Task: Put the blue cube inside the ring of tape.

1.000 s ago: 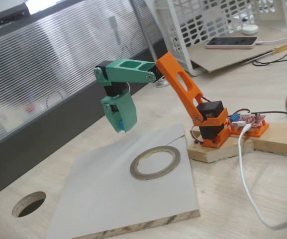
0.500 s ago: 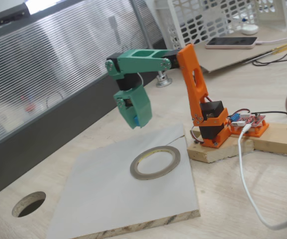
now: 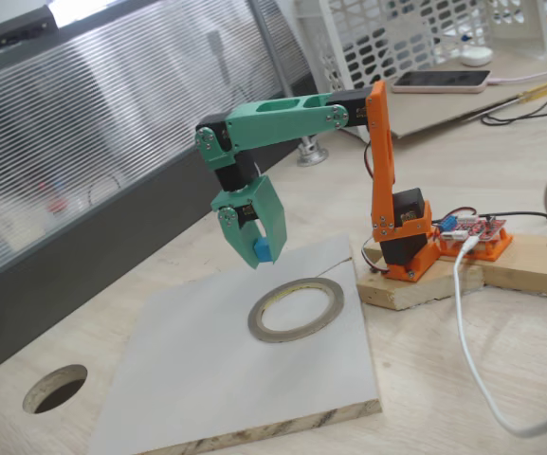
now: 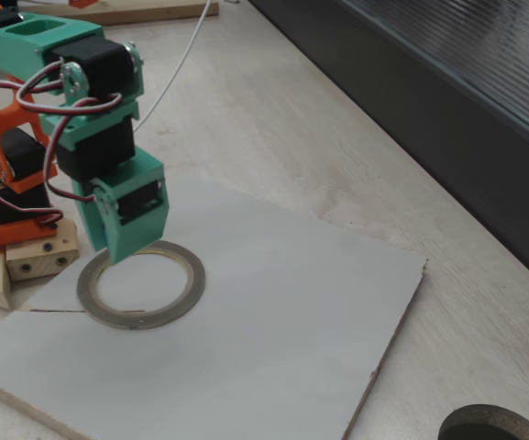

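My green gripper [image 3: 258, 256] hangs in the air, fingers pointing down, shut on the blue cube [image 3: 264, 250]; the cube is a tiny bright blue block showing between the jaw tips. The gripper is above and a little back-left of the ring of tape [image 3: 287, 336], which lies flat on the white board [image 3: 197, 379]. In the other fixed view, the gripper [image 4: 119, 255] hovers over the ring of tape [image 4: 197, 280] at its far-left edge, and the green fingers cover part of the band. The ring's opening is empty.
The board [image 4: 292, 302] rests on a wooden tabletop with a dark round hole [image 3: 55, 387] [image 4: 493, 426] cut through it. The arm's orange base stands on a wooden block [image 3: 415, 289] right of the ring. A white cable [image 3: 467, 351] trails beside it. A phone [image 3: 441, 81] and a white basket sit at the back.
The arm has straightened up and swung the gripper right, closer to the ring. The blue cube stays in the jaws throughout.
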`<action>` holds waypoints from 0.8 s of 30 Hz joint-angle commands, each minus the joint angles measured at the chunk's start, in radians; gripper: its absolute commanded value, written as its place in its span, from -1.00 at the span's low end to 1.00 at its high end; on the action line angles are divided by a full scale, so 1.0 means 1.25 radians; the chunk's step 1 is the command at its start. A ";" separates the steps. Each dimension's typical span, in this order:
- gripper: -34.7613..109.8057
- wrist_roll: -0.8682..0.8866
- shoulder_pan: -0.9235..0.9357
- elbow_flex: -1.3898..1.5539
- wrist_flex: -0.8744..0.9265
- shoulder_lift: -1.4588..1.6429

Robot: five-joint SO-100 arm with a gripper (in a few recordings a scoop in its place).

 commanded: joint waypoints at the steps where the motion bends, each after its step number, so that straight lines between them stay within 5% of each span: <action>1: -0.30 0.005 -0.063 0.012 0.006 0.034; 17: -0.30 0.000 -0.166 0.318 -0.005 0.191; 24: -0.30 0.000 -0.166 0.422 -0.202 0.222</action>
